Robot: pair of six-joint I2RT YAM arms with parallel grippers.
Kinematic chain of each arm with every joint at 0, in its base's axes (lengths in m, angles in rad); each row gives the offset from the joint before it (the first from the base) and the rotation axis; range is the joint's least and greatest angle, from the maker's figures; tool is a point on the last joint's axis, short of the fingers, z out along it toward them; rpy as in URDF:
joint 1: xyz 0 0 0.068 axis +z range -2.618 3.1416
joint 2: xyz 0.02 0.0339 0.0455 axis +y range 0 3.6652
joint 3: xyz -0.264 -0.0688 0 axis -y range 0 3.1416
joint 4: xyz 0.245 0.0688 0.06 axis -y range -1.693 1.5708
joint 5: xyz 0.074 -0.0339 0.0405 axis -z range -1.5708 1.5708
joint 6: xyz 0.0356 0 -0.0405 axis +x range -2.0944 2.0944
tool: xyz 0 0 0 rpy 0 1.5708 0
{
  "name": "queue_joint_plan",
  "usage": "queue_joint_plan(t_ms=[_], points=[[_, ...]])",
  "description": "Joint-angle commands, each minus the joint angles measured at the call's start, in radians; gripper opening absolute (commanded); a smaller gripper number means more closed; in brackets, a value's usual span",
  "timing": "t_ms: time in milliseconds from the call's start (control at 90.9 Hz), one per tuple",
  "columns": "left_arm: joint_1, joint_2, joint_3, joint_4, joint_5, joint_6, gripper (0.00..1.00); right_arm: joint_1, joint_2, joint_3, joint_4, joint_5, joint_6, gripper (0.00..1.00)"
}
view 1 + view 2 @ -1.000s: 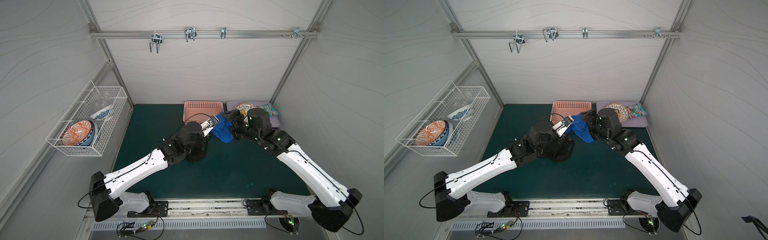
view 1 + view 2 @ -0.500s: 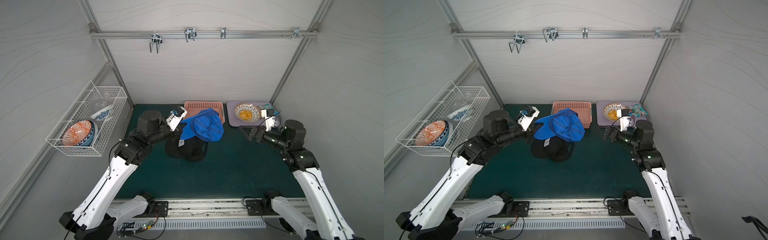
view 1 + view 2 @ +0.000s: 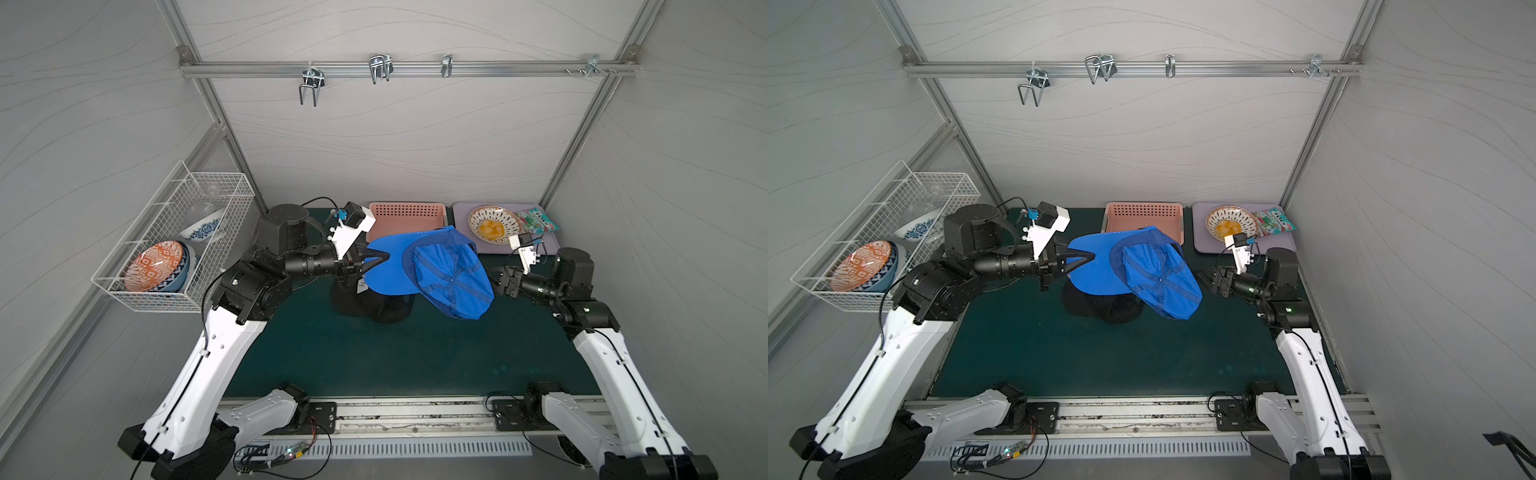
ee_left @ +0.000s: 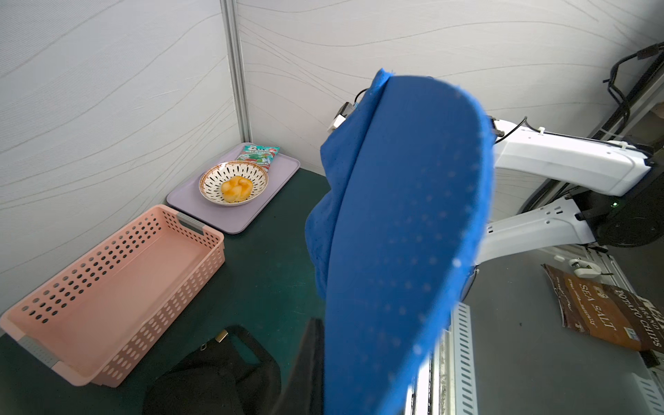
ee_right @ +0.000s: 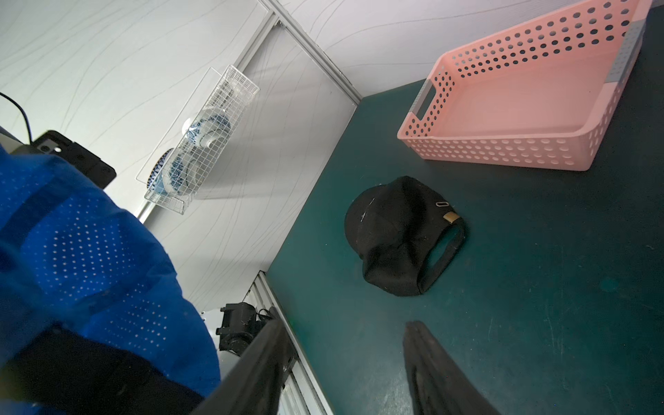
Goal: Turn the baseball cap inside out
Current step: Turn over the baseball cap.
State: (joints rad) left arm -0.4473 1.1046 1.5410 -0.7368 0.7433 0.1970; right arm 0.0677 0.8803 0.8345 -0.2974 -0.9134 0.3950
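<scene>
L tool (image 3: 384, 258) clamps blue cap (image 3: 440, 274) brim; R tool (image 5: 343, 325) spread, empty. Bag (image 4: 607, 312) reads "SEA SALT POTATO CHIPS".

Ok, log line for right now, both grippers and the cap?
left gripper: shut on blue cap brim, cap aloft | right gripper: open, beside crown, nothing gripped | black cap: on mat below

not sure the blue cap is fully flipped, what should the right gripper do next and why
Probably ease the right gripper onto the crown of the blue cap: its jaws stand apart and empty beside it, while the left gripper holds the brim aloft.
</scene>
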Motion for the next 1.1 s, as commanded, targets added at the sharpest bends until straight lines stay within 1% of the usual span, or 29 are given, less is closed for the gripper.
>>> queue_joint_plan(t_ms=[0, 55, 121, 187, 286, 396, 451, 550, 649, 737, 825, 968, 1089], points=[[0.009, -0.002, 0.048, 0.047, 0.046, -0.021, 0.0, -0.013, -0.023, 0.018, 0.061, -0.105, 0.03, 0.56], [0.008, 0.002, 0.047, 0.055, 0.048, -0.025, 0.0, -0.013, -0.02, 0.032, 0.056, -0.168, 0.039, 0.59], [0.009, 0.006, 0.047, 0.06, 0.043, -0.022, 0.0, -0.013, -0.02, 0.066, -0.002, -0.228, 0.022, 0.63], [0.01, 0.011, 0.047, 0.059, 0.041, -0.017, 0.0, -0.012, -0.032, 0.1, -0.037, -0.265, 0.023, 0.66], [0.01, 0.014, 0.042, 0.071, 0.044, -0.023, 0.0, 0.003, -0.039, 0.146, -0.04, -0.305, 0.052, 0.68], [0.01, 0.01, 0.034, 0.097, 0.056, -0.039, 0.0, 0.057, -0.021, 0.182, -0.064, -0.292, 0.041, 0.72], [0.01, 0.011, 0.032, 0.107, 0.071, -0.049, 0.0, 0.103, -0.008, 0.186, -0.06, -0.267, 0.037, 0.72], [0.01, 0.015, 0.027, 0.117, 0.08, -0.059, 0.0, 0.189, 0.036, 0.205, -0.031, -0.239, 0.034, 0.78], [0.011, 0.015, 0.023, 0.116, 0.076, -0.06, 0.0, 0.256, 0.067, 0.215, 0.014, -0.222, 0.043, 0.79], [0.014, 0.013, 0.021, 0.109, 0.061, -0.052, 0.0, 0.285, 0.081, 0.21, 0.077, -0.227, 0.088, 0.73], [0.023, 0.016, 0.011, 0.103, 0.027, -0.047, 0.0, 0.309, 0.085, 0.211, 0.108, -0.236, 0.116, 0.72], [0.033, 0.013, -0.013, 0.126, -0.031, -0.058, 0.0, 0.336, 0.081, 0.212, 0.063, -0.252, 0.111, 0.8], [0.043, 0.01, -0.028, 0.154, -0.029, -0.076, 0.0, 0.347, 0.07, 0.192, 0.052, -0.254, 0.12, 0.81]])
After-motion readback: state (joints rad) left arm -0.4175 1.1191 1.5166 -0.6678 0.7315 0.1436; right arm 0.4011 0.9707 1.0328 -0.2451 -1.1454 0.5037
